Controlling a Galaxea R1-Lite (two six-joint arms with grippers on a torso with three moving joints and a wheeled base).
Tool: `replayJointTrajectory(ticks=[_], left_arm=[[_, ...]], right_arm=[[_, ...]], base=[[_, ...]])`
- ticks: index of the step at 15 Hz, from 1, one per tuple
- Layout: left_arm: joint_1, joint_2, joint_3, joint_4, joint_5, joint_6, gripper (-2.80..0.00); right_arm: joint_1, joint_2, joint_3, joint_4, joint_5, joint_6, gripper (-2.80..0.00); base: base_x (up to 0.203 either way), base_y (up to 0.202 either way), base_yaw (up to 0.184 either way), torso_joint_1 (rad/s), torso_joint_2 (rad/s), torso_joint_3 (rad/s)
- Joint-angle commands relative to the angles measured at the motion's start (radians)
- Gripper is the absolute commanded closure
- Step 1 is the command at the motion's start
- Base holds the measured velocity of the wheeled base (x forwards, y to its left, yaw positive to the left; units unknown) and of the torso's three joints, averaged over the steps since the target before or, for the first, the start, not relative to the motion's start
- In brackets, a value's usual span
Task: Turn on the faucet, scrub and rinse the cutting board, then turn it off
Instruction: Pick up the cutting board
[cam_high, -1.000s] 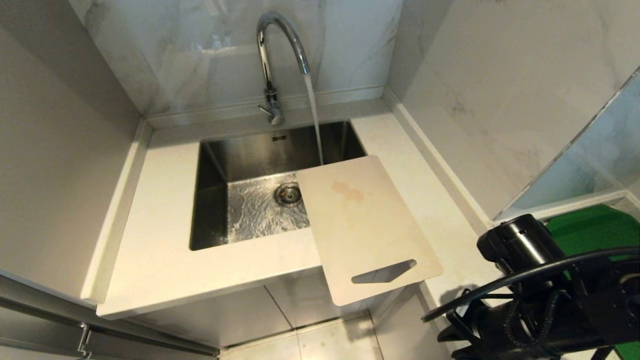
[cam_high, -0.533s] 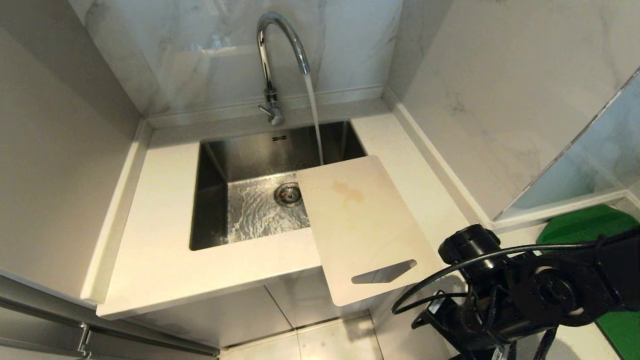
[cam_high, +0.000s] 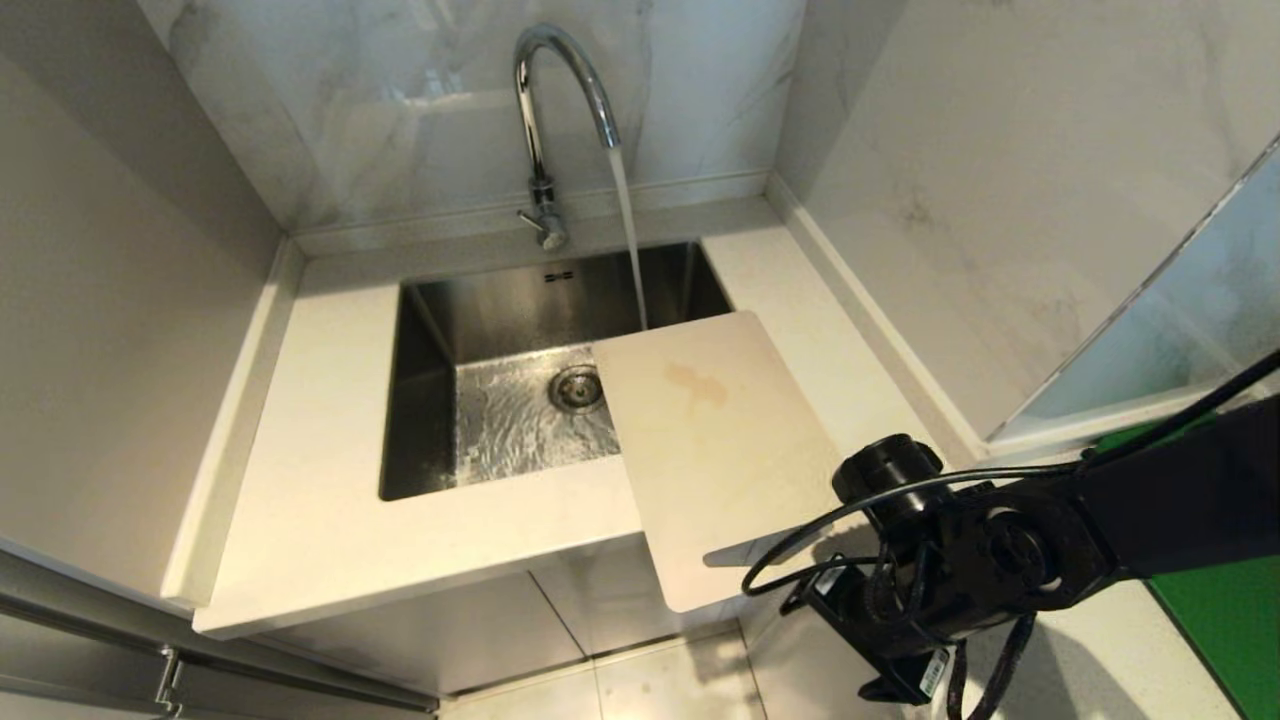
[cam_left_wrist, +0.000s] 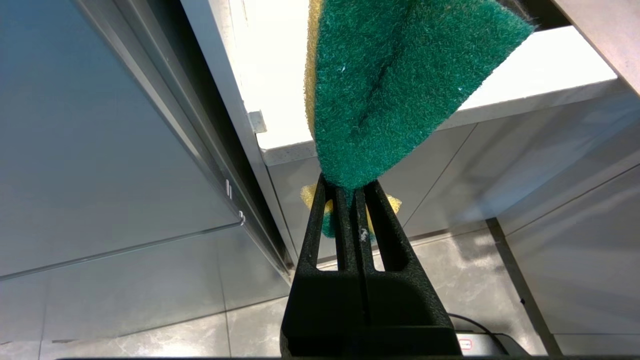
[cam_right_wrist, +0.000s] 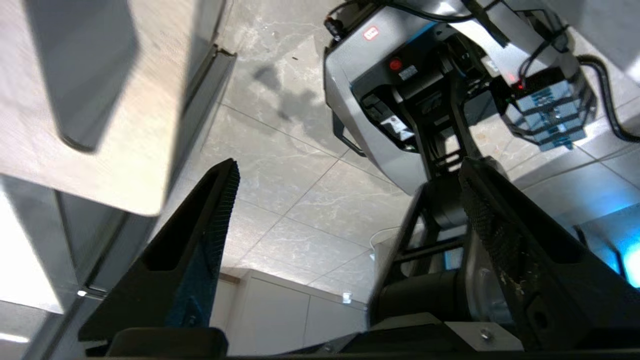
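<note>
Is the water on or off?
On. A stream pours from the faucet into the sink, just behind the cutting board.

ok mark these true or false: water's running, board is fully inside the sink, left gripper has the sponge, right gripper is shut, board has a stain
1. Water runs from the faucet. True.
2. The board lies fully inside the sink. False: it lies across the sink's right front corner, its slotted end sticking out past the counter edge.
3. The left gripper is shut on the sponge. True.
4. The right gripper is shut on the board. False: it is open, holds nothing, and sits near the board's slotted end.
5. The board has a yellowish stain. True.
</note>
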Motion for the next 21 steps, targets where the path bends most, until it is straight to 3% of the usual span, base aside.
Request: replayJointTrajectory(ticks=[1,9,21], left_arm=[[0.000,0.002,0.000,0.000,0.001,0.000,0.00],[0.000,0.002,0.000,0.000,-0.001,0.000,0.00],[0.000,0.002,0.000,-0.001,-0.001,0.000,0.00]], right_arm=[[0.000,0.040,-0.035,-0.010,0.002,0.019,-2.80],[-0.007,0.082,-0.109,-0.029,-0.002,0.071,-2.80],[-0.035,0.111,-0.103,-0.067,-0.041,0.073,-2.80]], base=[[0.000,0.000,0.000,0.000,0.00,0.000],[0.000,0.000,0.000,0.000,0.00,0.000],[0.000,0.000,0.000,0.000,0.00,0.000]])
